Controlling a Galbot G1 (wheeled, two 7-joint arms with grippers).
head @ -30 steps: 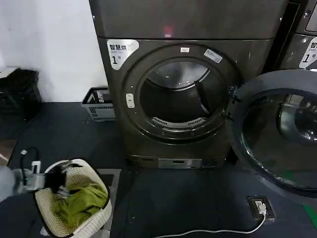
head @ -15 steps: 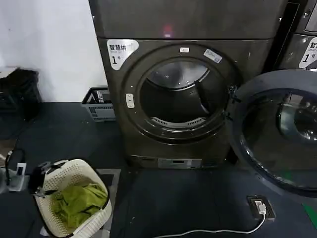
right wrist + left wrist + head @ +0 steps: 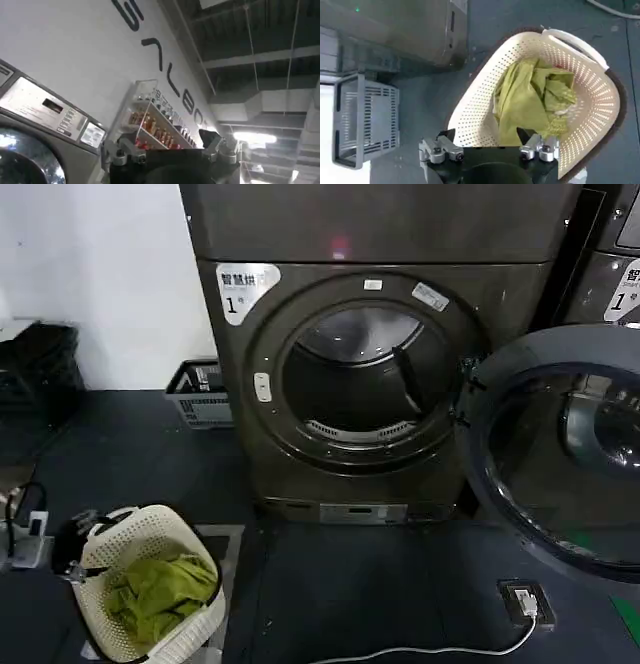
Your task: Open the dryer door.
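Observation:
The dryer door [image 3: 565, 454] stands swung wide open to the right of the dryer [image 3: 300, 474], grey inner side and dark glass facing me. The round drum opening [image 3: 360, 384] is exposed. My left gripper [image 3: 68, 552] hangs low at the far left, beside the basket's rim. In the left wrist view the left gripper [image 3: 485, 137] is open and holds nothing, above a white laundry basket [image 3: 590, 80]. In the right wrist view my right gripper [image 3: 162, 142] is open and holds nothing, pointing up towards a wall and ceiling, away from the door.
The white laundry basket [image 3: 190, 619] with a green cloth [image 3: 155, 594] sits on the dark floor at front left. A grey crate [image 3: 200, 394] stands against the wall left of the dryer. A socket and white cable [image 3: 525, 599] lie under the open door. A neighbouring machine [image 3: 615, 279] stands to the right.
My left gripper has drawn back to the left, from over the basket to its left rim. The dryer door has stayed wide open and still.

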